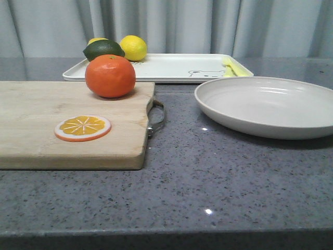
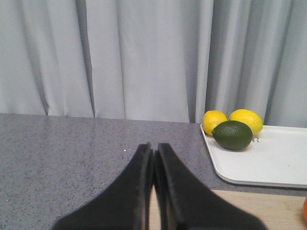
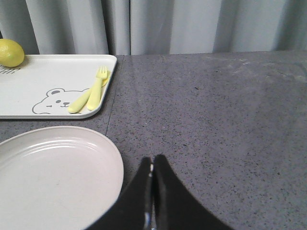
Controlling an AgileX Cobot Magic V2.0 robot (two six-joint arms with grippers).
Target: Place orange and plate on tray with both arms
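Front view is showing the orange [image 1: 110, 76] sitting on the wooden cutting board [image 1: 31, 125], not on the tray [image 1: 171, 67] yet. The plate [image 1: 268, 105] is sitting on the grey counter [image 1: 208, 177] just in front of the tray, so it is not there yet either. Both jobs are waiting to be done, as far as these pictures show.

No hand is showing in the front view. In its own wrist view, the left hand [image 2: 153, 151] is clenched with its two fingers pressed together and nothing between them. Only a tiny sliver of the orange is peeking in at that picture's edge, off to the hand's right. The board is lying right under the hand.

The right hand [image 3: 152, 165] is clenched too and holding nothing. The plate is lying just beside it, on its left. The tray is farther ahead of both hands.

An orange slice [image 1: 82, 128] is lying flat on the board, in front of the orange. A green lime [image 2: 232, 135] and two lemons [image 2: 246, 120] are sitting on the tray's far left corner. A little yellow fork and spoon [image 3: 91, 96] are lying near the bear drawing [image 3: 53, 99].

My guess is each hand is needing to open up first.
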